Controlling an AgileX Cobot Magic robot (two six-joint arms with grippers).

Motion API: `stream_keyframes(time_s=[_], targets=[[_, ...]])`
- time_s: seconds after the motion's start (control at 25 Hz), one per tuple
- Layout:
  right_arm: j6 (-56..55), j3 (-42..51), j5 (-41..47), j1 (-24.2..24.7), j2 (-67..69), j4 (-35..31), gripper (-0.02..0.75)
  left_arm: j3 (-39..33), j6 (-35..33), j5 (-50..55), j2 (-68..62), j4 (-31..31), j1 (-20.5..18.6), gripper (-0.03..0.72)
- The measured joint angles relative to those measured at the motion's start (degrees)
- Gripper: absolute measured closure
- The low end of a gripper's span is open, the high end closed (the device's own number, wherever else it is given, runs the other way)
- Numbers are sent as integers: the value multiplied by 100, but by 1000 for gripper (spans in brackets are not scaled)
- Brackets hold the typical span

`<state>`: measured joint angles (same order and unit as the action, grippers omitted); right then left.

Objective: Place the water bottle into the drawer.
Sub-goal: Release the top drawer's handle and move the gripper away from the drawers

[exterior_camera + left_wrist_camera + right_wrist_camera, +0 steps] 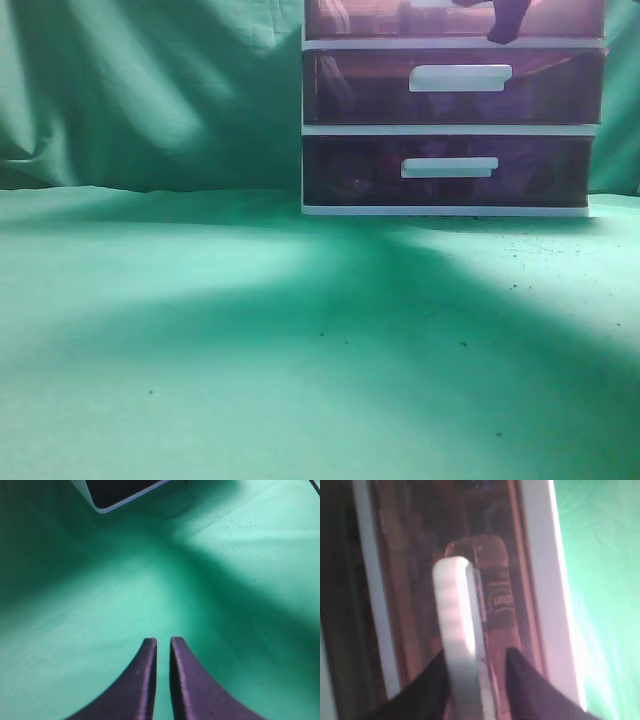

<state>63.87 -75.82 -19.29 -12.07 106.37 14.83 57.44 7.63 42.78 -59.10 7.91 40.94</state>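
Exterior view: white-framed drawer unit (pixel 452 128) far right on green cloth (pixel 200 350); top drawer (pixel 400 20) cut off by frame edge, dark right gripper (pixel 508 22) at its front.
Left wrist view: left gripper (pixel 163 645) fingers nearly together, holding nothing, above cloth.
Right wrist view: right gripper fingers straddle white handle (pixel 460 630); whether pressing it, cannot tell. Bottle (pixel 492 595) visible behind translucent front, label blurred, unreadable.

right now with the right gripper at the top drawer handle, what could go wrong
1. The right gripper straddles the white handle of the top drawer; a skewed move could slip off it.
2. The light-looking drawer unit may slide on the green cloth.
3. The left gripper hangs shut, away from the unit, bracing nothing.
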Motion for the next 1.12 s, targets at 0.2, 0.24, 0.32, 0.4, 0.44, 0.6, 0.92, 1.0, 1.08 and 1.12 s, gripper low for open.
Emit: stream_keyframes(time_s=[0.2, 0.24, 0.32, 0.4, 0.44, 0.6, 0.92, 1.0, 1.08, 1.12], targets=[[-137, 227, -215, -39, -72, -14, 276, 0, 0, -73, 0, 79, 0, 627], [-136, 297, -217, -60, -81, -3, 280, 0, 0, -77, 0, 130, 0, 627], [-136, 450, -217, -123, -128, -3, 280, 0, 0, -87, 0, 159, 0, 627], [-136, 641, -207, -164, -185, -3, 254, 0, 0, -99, 0, 170, 0, 627], [-136, 712, -207, -188, -209, -3, 254, 0, 0, -99, 0, 170, 0, 627], [-136, 950, -240, -266, -419, -3, 254, 0, 0, -109, 0, 194, 0, 627], [-512, 1095, -124, -750, -1500, -483, 254, -126, -36, -802, 219, 102, 0, 627], [-710, 1095, 293, -913, -1867, -1113, 254, -356, -126, -1116, 540, -38, 0, 627], [-786, 1095, 1101, -1056, -2287, -1707, 254, -686, -163, -1348, 1013, -105, 0, 627], [-816, 1095, 1601, -1115, -2455, -1922, 254, -860, -167, -1411, 1233, -129, 0, 627]])
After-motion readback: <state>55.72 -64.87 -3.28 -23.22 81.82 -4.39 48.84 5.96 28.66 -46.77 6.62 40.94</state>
